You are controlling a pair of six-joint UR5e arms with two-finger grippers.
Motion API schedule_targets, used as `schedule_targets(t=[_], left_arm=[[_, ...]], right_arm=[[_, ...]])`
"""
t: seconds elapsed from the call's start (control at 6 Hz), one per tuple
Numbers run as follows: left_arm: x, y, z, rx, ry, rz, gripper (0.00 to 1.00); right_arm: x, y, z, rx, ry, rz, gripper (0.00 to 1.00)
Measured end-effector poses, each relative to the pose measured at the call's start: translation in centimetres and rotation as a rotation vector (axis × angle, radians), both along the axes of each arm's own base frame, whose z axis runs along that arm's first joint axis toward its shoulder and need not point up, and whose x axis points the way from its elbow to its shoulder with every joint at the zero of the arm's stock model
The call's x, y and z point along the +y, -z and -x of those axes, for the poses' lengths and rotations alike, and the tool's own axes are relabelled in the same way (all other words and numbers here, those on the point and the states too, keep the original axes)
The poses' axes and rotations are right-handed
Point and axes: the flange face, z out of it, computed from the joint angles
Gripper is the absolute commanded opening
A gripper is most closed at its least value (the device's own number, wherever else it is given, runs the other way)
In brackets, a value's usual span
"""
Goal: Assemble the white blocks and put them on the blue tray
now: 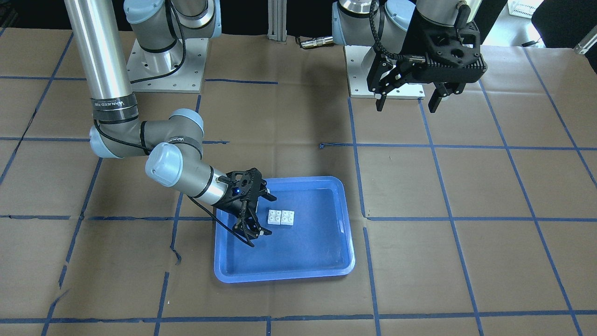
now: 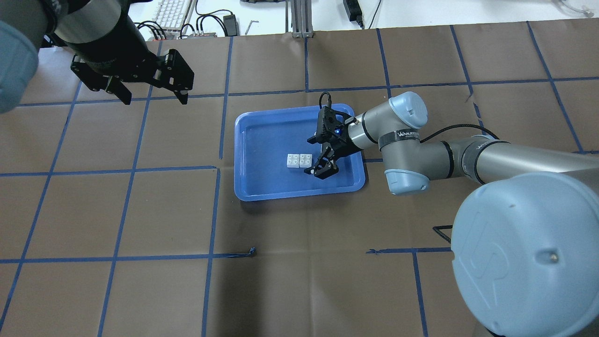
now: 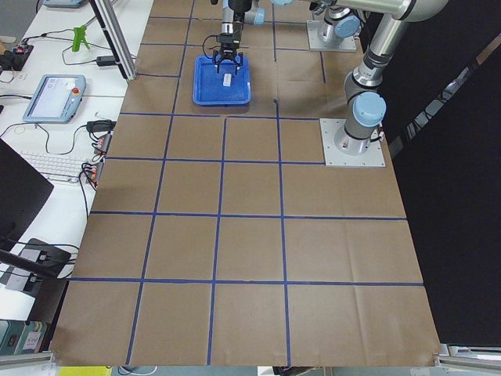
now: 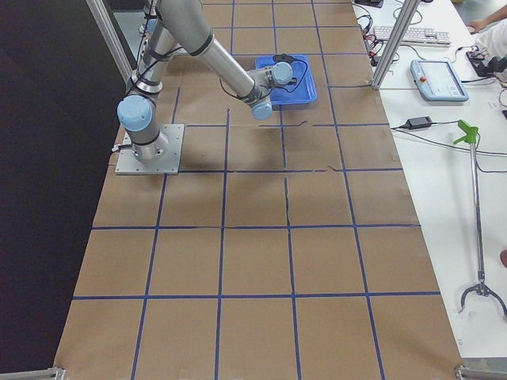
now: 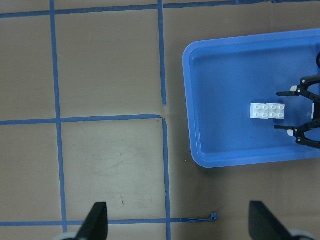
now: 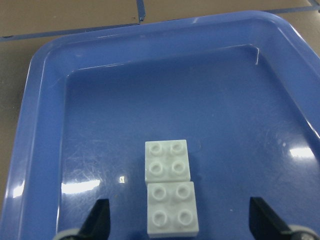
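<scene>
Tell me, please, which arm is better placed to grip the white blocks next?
The right arm: its open jaws sit inside the blue tray, right beside the white blocks. The left arm hangs far off, outside the tray.

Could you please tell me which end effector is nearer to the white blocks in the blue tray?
Right. The right end effector is open over the blue tray, just beside the white blocks; the left end effector hangs open over the table, far from the tray.
</scene>
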Motion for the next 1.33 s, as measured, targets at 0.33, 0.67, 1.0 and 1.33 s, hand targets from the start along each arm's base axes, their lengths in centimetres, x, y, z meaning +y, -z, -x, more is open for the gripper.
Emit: schedule_targets(t=[0.33, 0.67, 1.0, 1.33], left_arm=[[0.0, 0.0, 0.0, 0.000, -0.001, 0.000, 0.98], [0.0, -0.1, 0.0, 0.000, 0.000, 0.001, 0.99], [0.1, -0.1, 0.0, 0.000, 0.000, 0.001, 0.99], [0.1, -0.1, 0.0, 0.000, 0.000, 0.001, 0.99]], right_arm=[[-1.4, -5.9, 1.2, 0.128, 0.103, -0.039, 1.00], [-1.4, -13.5, 3.5, 0.324, 0.250, -0.184, 1.00], [-1.9, -19.4, 6.0, 0.476, 0.510, -0.291, 1.00], [-1.5, -24.5, 9.3, 0.541, 0.806, -0.463, 1.00]])
